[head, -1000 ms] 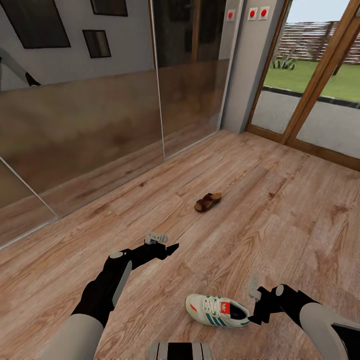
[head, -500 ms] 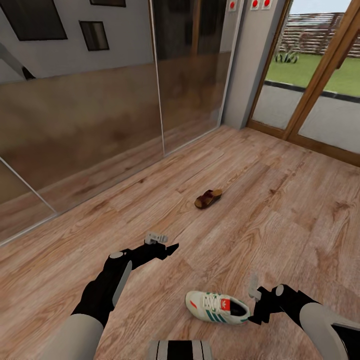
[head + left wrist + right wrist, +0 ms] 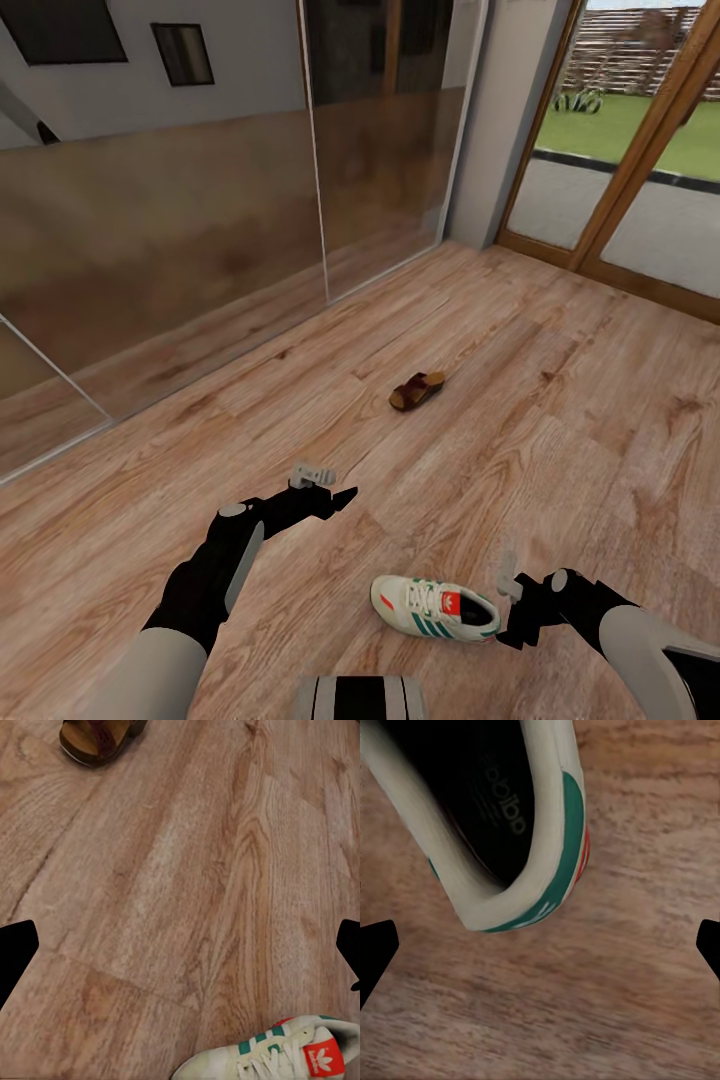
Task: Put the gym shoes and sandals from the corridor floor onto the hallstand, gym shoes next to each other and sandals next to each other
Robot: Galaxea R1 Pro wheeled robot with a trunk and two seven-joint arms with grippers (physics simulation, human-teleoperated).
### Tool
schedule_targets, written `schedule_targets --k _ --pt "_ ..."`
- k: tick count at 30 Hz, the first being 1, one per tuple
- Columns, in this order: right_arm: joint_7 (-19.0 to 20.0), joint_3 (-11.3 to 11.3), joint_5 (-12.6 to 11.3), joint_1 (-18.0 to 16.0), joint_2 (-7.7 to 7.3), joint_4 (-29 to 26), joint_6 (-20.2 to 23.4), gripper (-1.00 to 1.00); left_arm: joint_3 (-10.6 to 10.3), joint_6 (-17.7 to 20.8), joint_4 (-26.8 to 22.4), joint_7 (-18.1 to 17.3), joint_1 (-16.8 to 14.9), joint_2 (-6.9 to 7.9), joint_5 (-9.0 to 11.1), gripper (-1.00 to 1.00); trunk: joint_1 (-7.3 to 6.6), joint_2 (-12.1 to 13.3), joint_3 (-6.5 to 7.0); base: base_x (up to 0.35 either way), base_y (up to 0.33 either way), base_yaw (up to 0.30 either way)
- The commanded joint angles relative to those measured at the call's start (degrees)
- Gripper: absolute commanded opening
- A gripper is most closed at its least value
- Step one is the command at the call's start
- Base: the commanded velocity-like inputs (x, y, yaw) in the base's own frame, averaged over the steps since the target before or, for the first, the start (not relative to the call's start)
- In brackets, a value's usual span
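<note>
One white gym shoe [image 3: 435, 608] with green stripes and a red tongue patch lies on the wood-plank corridor floor [image 3: 560, 420], close in front of me. Its heel [image 3: 521, 832] lies just ahead of my right gripper [image 3: 510, 625], which stands open beside it, not touching. One brown sandal [image 3: 417, 390] lies farther out on the floor. My left gripper [image 3: 338, 497] hovers open over bare planks between the two; the left wrist view catches the sandal [image 3: 97, 736] and the gym shoe [image 3: 277, 1057]. The hallstand, the second gym shoe and the second sandal are out of view.
A mirrored sliding-door wardrobe [image 3: 200, 210] runs along the left. A grey wall pillar [image 3: 500, 130] stands at the back, with wood-framed glass doors [image 3: 640, 170] to a garden on the right. Open floor lies around both shoes.
The whole picture has slid slightly upward, so the camera has moved. Both arms keep their pose and both grippers stay open. The shoe and the sandal lie where they were.
</note>
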Motion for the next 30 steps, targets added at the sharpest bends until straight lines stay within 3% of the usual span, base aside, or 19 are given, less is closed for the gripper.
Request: schedule_targets --k 1,6,30 --pt "0.2 -0.5 0.6 0.0 0.00 0.0 -0.3 1.00 0.1 0.5 -0.1 -0.2 0.0 -0.02 0.0 1.00 0.01 0.0 -0.30 0.000 0.000 0.000" --pt "0.2 -0.5 0.6 0.0 -0.02 0.0 -0.3 1.00 0.1 0.4 -0.1 -0.2 0.0 -0.02 0.0 1.00 0.09 -0.1 -1.24 0.000 0.000 0.000" --pt "0.1 -0.6 0.4 0.0 -0.09 0.0 -0.5 1.00 0.0 0.4 -0.1 -0.2 0.0 -0.02 0.0 1.00 0.09 -0.1 -1.37 0.000 0.000 0.000"
